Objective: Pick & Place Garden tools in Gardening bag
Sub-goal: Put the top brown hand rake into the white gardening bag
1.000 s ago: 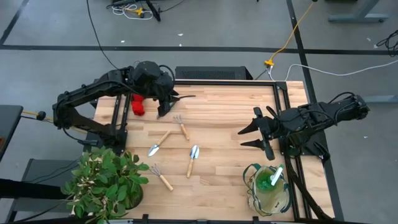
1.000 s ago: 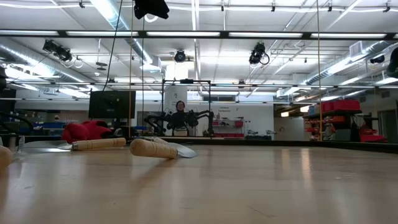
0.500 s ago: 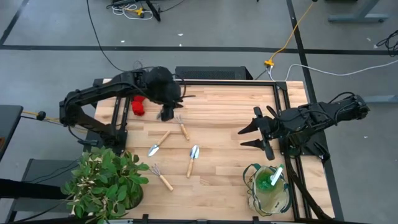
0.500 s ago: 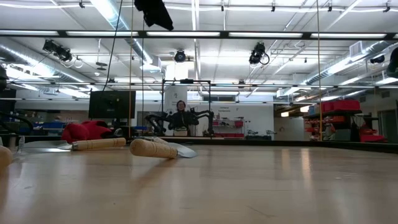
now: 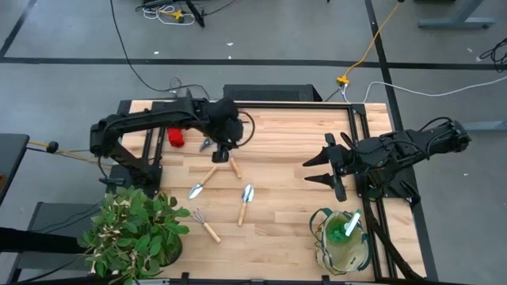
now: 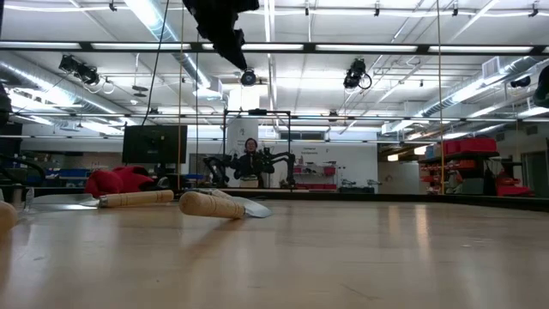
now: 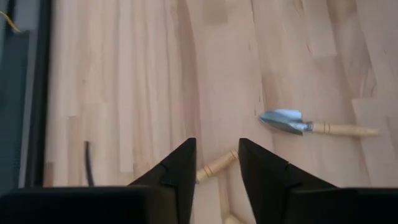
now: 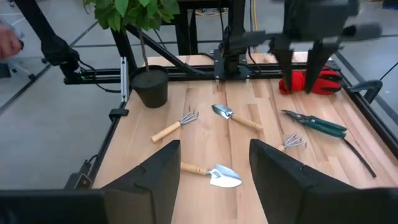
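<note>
My left gripper (image 5: 223,155) (image 7: 216,142) hangs open above the table's far left part, over a rake (image 5: 233,165) whose wooden handle (image 7: 215,165) shows below the gap between its fingers. A trowel (image 7: 292,121) (image 5: 201,184) lies beyond, with a second trowel (image 5: 245,203) and a second rake (image 5: 205,225) nearer the front. Red gloves (image 5: 176,138) and dark pruning shears (image 8: 314,123) lie flat at the far left. The beige gardening bag (image 5: 342,240) stands at the near right with a green-and-white item (image 5: 347,227) inside. My right gripper (image 5: 315,170) (image 8: 214,144) waits open, raised at the right.
A leafy potted plant (image 5: 131,229) stands at the near left corner. Black frame rails (image 5: 360,127) run along the table's right side. Bare wood (image 5: 285,150) lies between the tools and my right arm.
My left gripper has moved from above the pruning shears toward the table's right and near edge and has come down, rolling its wrist. It now hangs over the far rake. The tools have stayed where they were.
</note>
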`<state>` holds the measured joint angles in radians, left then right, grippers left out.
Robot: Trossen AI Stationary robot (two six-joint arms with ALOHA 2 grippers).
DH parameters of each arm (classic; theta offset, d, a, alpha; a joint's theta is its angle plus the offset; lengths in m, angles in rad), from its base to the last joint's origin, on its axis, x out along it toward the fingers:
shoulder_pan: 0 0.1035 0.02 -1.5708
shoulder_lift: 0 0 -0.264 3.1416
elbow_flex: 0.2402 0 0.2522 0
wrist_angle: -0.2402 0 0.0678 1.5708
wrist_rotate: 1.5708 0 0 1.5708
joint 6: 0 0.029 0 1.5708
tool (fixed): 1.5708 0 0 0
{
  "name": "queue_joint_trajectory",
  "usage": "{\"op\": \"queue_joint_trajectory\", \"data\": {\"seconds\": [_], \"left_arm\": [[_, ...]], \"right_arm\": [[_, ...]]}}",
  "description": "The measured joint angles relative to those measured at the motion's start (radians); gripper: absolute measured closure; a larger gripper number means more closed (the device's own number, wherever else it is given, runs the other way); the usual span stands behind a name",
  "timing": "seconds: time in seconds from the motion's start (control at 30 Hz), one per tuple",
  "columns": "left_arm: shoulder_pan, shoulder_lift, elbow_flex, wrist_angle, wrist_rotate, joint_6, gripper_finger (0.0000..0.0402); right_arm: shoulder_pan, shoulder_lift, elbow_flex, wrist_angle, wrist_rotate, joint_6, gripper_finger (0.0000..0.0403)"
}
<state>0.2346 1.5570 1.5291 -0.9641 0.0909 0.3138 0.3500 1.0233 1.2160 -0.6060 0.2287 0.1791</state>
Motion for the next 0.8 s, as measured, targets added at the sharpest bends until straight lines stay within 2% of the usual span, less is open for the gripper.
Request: {"op": "queue_joint_trajectory", "data": {"seconds": [0.27, 0.37, 0.6, 0.8], "left_arm": [[-0.021, 0.102, 0.000, -0.008, -0.001, 0.068, 0.0172], [-0.026, 0.141, 0.000, -0.021, 0.000, 0.097, 0.0148], [-0.033, 0.217, 0.000, -0.039, -0.007, 0.217, 0.0138], [-0.033, 0.254, 0.000, -0.041, -0.007, 0.233, 0.0138]], "right_arm": [[0.000, 0.000, 0.000, 0.000, 0.000, 0.000, 0.0209], [0.000, 0.000, 0.000, 0.000, 0.000, 0.000, 0.0209], [0.000, 0.000, 0.000, 0.000, 0.000, -0.003, 0.0209], [0.000, 0.000, 0.000, 0.000, 0.000, -0.002, 0.0209]]}}
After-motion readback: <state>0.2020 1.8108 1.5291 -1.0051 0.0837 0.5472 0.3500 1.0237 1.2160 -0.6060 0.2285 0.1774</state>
